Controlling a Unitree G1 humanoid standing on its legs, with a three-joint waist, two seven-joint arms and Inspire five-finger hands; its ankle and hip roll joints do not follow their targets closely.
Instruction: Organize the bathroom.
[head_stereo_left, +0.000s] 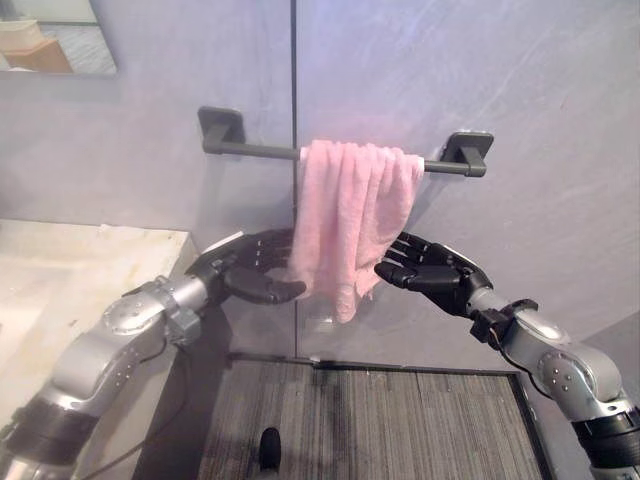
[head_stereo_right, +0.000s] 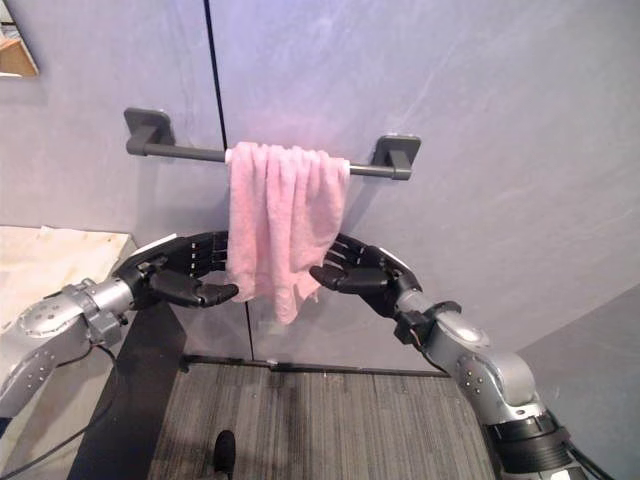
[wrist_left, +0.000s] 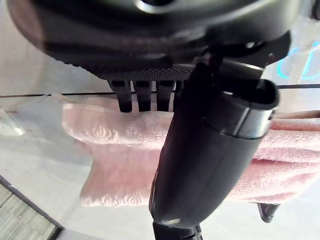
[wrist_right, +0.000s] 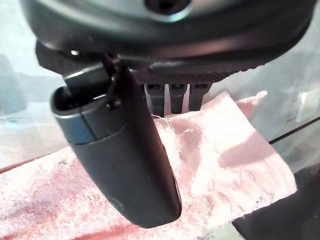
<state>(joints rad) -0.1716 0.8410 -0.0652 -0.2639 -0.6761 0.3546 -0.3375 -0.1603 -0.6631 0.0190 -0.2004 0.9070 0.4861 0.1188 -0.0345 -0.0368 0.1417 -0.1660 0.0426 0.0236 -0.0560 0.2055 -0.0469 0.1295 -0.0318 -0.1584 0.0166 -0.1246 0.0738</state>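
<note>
A pink towel (head_stereo_left: 350, 220) is hanging bunched over the right part of a dark towel bar (head_stereo_left: 255, 150), which is sitting on two dark brackets fixed to a grey-blue wall (head_stereo_left: 530, 80). The towel's lower edge is dangling ragged, well above the floor.

The left hand (head_stereo_left: 255, 268) is hovering at the towel's left side, its fingers reaching behind the cloth's edge and its thumb pointing toward the front; the fingers are lying fairly straight, gripping nothing. The right hand (head_stereo_left: 430, 268) is flanking the towel's right side at about the same height, fingers extended toward the cloth and relaxed, likewise grasping nothing. In the wrist views each hand's fingertips are lying just at the pink fabric.

No writing is showing legibly anywhere.

A thin vertical seam (head_stereo_left: 293, 80) is running down the wall just behind the towel's left edge. A pale stone-like countertop (head_stereo_left: 70, 270) is sitting at the left, beside the left arm, and a mirror corner (head_stereo_left: 55, 40) is hanging above it. Below, a grey striped floor mat (head_stereo_left: 370, 420) is lying against the wall's base.
</note>
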